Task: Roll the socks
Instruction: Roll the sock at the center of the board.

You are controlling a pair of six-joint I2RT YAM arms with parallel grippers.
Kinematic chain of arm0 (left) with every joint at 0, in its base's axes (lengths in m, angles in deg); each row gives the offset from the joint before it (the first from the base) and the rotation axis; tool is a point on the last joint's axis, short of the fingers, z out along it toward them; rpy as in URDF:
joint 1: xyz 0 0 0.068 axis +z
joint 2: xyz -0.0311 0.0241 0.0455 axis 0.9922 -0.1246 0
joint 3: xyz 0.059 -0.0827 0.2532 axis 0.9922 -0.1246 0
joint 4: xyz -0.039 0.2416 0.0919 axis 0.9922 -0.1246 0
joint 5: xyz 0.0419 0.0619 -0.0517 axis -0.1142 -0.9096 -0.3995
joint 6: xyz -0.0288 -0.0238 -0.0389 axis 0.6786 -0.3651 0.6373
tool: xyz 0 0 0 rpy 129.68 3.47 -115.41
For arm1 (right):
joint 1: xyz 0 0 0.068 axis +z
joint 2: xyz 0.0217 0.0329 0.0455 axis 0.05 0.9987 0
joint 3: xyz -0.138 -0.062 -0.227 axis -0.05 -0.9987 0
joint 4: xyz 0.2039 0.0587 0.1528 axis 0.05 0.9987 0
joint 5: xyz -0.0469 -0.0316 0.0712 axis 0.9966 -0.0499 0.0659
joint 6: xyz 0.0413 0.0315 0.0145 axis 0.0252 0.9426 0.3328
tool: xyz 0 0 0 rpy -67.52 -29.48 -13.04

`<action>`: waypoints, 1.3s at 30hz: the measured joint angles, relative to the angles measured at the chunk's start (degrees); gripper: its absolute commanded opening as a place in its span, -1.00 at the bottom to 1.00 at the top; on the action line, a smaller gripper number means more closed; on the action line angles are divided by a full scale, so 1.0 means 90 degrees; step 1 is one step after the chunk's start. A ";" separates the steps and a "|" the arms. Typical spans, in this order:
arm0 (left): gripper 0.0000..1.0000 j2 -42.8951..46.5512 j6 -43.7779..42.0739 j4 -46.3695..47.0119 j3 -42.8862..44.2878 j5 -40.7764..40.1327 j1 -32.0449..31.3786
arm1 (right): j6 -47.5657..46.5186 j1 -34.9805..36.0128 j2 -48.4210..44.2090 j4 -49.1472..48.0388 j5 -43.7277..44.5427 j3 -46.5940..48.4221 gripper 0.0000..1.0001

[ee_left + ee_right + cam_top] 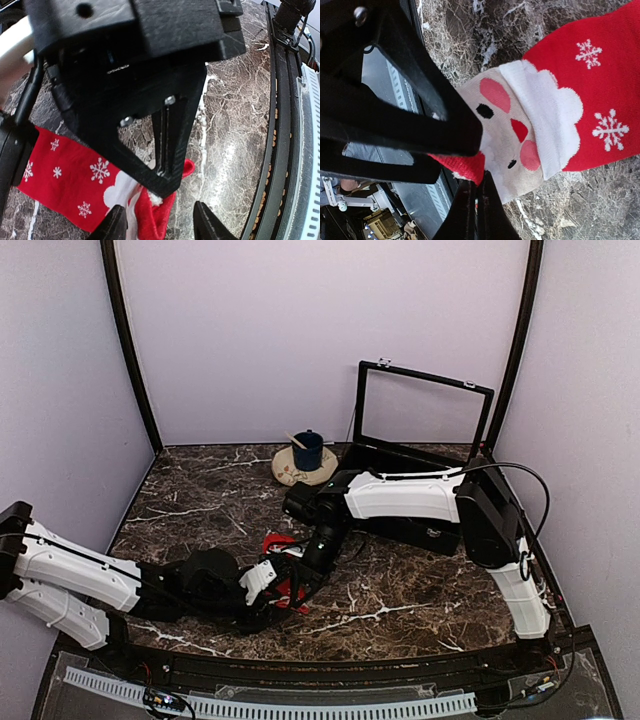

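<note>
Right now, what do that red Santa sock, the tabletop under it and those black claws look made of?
The red sock: soft knitted fabric, matte; fine knit rows show.
The tabletop: dark marble or a marble-look laminate, polished; white veins and glare.
The fingers of the left gripper: probably hard black plastic, matte; faintly grainy surface, possibly printed.
</note>
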 measured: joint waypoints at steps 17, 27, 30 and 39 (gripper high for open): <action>-0.45 -0.0381 -0.0075 -0.0046 0.0330 -0.0172 -0.0104 | -0.0056 0.0000 0.0000 0.0049 -0.0022 -0.0061 -1.00; -0.42 -0.0384 0.0053 -0.0279 0.0335 -0.0240 -0.0143 | -0.0080 -0.0029 0.0000 0.0073 -0.0024 -0.0080 -1.00; -0.43 -0.0384 0.0095 -0.0347 0.0338 -0.0267 -0.0170 | -0.0087 -0.0041 0.0000 0.0080 -0.0041 -0.0080 -1.00; -0.60 -0.0384 0.0112 -0.0384 0.0338 -0.0362 -0.0192 | -0.0126 -0.0056 0.0000 0.0092 -0.0090 -0.0080 -1.00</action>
